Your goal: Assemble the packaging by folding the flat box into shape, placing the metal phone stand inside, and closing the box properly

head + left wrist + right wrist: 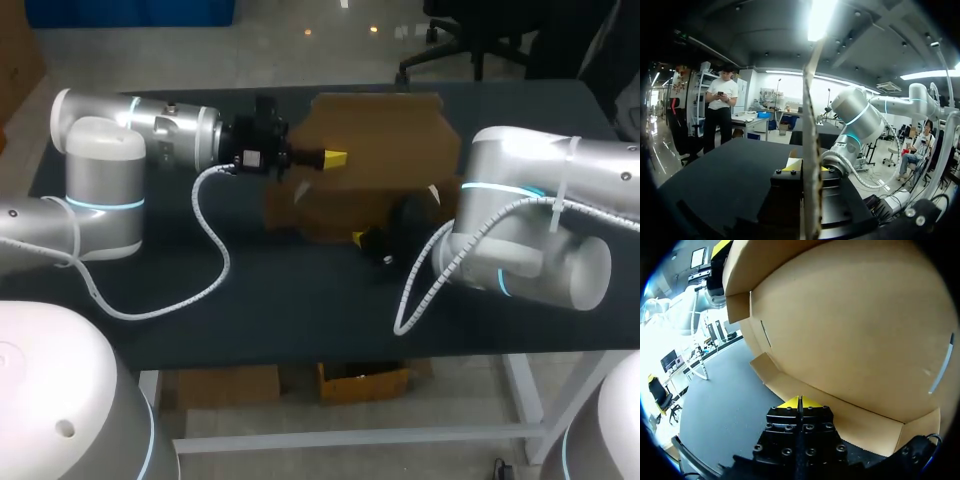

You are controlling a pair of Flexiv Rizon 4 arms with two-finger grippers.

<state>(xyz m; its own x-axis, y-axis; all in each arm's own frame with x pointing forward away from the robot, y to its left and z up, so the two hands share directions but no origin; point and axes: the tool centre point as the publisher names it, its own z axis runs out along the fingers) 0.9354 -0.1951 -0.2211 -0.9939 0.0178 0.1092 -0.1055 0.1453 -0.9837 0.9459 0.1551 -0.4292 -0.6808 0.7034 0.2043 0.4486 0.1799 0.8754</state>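
Closest to you in the left wrist view is the box [811, 115], one panel standing edge-on between the yellow tips of your left gripper [808, 168], which is clamped narrow on it, likely to hold the card upright over the table [715, 175]. Your right gripper [800, 402] sits at the box's lower edge, its tips shut on nothing in front of a flap, probably so the two grippers can fold the panels against each other. The metal phone stand shows in no view, so the task looks to be at an early stage.

Brown cardboard box [375, 150], upright and partly folded (flaps bent up), mid-table — slits in one panel
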